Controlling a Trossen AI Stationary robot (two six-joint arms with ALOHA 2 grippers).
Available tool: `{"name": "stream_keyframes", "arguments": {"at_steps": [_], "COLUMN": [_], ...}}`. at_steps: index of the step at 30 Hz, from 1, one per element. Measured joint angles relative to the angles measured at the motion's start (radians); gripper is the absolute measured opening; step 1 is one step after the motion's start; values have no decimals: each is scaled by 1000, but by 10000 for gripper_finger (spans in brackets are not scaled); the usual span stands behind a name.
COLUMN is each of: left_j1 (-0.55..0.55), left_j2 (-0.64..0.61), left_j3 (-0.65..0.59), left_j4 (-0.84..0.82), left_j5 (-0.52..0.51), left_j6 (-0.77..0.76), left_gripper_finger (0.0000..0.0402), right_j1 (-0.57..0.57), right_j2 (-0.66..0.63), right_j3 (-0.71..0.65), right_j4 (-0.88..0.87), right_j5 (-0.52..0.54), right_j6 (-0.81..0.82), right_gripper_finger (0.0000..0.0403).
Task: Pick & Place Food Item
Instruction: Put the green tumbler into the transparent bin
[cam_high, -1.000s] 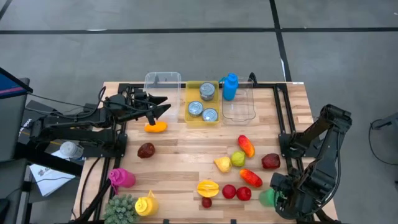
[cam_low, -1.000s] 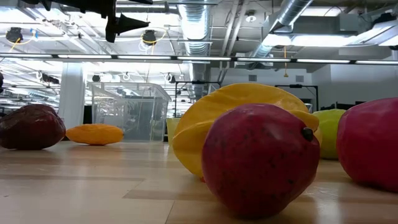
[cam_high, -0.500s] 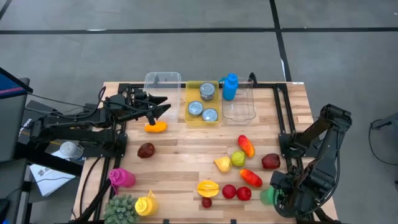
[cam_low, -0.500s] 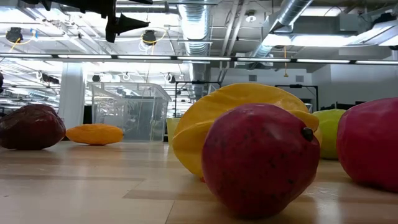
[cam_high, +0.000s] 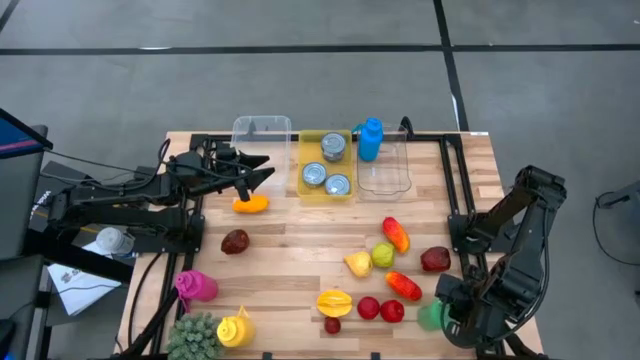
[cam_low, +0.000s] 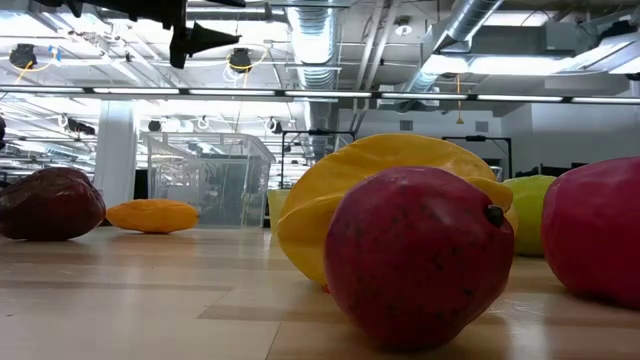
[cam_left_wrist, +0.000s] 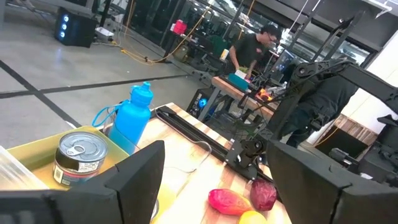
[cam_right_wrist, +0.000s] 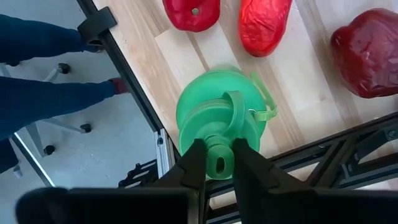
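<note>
A green bottle (cam_right_wrist: 217, 118) stands upright on the table's near right corner (cam_high: 430, 318), and my right gripper (cam_right_wrist: 219, 163) points down onto its top, shut on it. Loose fruit lies beside it: two red round fruits (cam_high: 380, 310), a red pepper (cam_high: 403, 286), a dark red fruit (cam_high: 435, 260) and a yellow starfruit (cam_high: 334, 301). My left gripper (cam_high: 262, 170) hovers level and open above an orange fruit (cam_high: 250, 204) at the far left, with nothing between its fingers (cam_left_wrist: 140, 180). My right gripper pinches the small green spout (cam_right_wrist: 217, 163) on the bottle's cap between its two fingers (cam_right_wrist: 193, 163). The fingers come from above and point nearly straight down. The bottle stands upright with its base on the table.
At the far edge stand a clear bin (cam_high: 262, 135), a yellow bin (cam_high: 326, 165) with three cans, and a clear bin (cam_high: 385, 170) with a blue bottle (cam_high: 370, 139). Pink (cam_high: 196, 286) and yellow (cam_high: 234, 328) bottles stand near left. A person's legs (cam_right_wrist: 50, 62) are beside the table's corner.
</note>
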Motion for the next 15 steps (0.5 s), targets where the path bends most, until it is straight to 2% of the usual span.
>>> {"name": "stream_keyframes", "arguments": {"at_steps": [10,15], "left_j1": [0,0], "left_j2": [0,0], "left_j3": [0,0], "left_j4": [-4,-4], "left_j5": [0,0], "left_j6": [0,0], "left_gripper_finger": [273,273], "right_j1": [-5,-16], "right_j2": [2,9], "right_j3": [7,95], "right_j4": [-2,-75], "right_j5": [19,51], "right_j6": [3,0], "right_gripper_finger": [45,45]}}
